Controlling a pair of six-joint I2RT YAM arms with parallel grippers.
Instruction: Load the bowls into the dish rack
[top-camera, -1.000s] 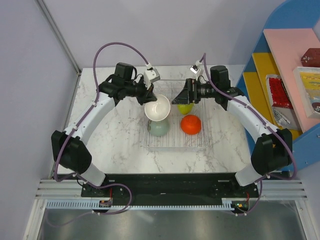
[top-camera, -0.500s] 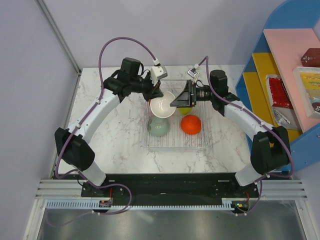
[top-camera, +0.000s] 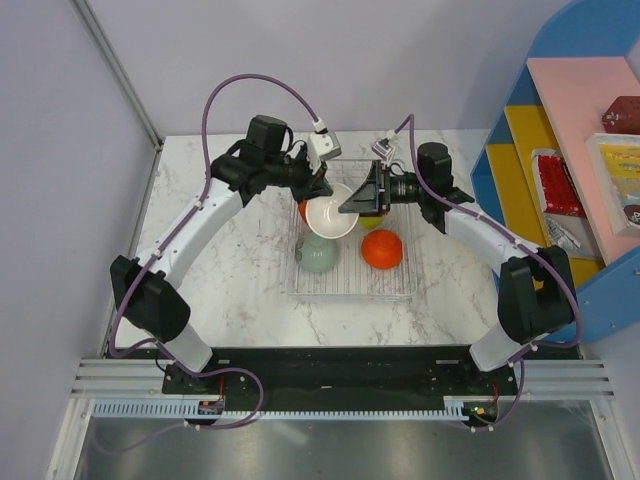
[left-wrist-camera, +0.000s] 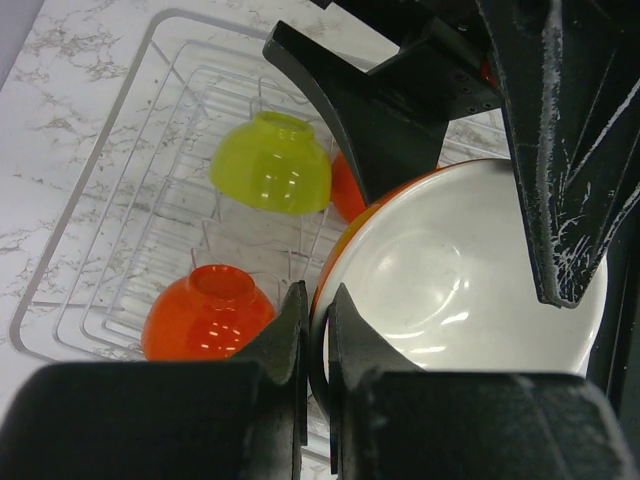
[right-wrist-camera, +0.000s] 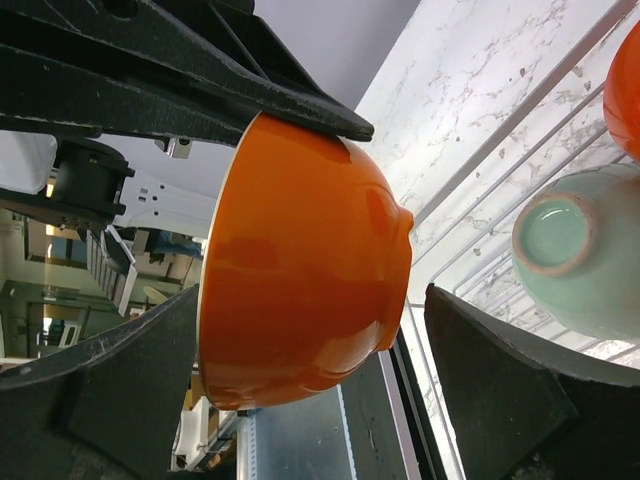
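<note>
While my left tool (left-wrist-camera: 318, 300) is clamped shut on the rim of the white bowl (left-wrist-camera: 460, 270), the one with the orange outside, that bowl hangs tilted over the far left part of the dish rack (top-camera: 345, 280), clear of its ribs. My right tool (right-wrist-camera: 310, 300) stands wide open with a finger on either side of the bowl's orange body, gripping nothing. Inside the rack four other bowls lie upside down: the mint bowl (top-camera: 317, 255) at its near left, the lime-green bowl (left-wrist-camera: 272, 162) toward its far middle, a red-orange bowl (top-camera: 382, 249) right of its centre, and another at its far left. The rack itself sits on the bench (top-camera: 230, 280). This looks to me like a hand-over from left to right. To do it well I should centre the right tool across the widest part of the body before closing, because that glossy curve could squirt out of an off-centre pinch. Only once that grip is firm should my left tool let go of the rim. Then the bowl can go down into free rack space, away from the mint bowl.
</note>
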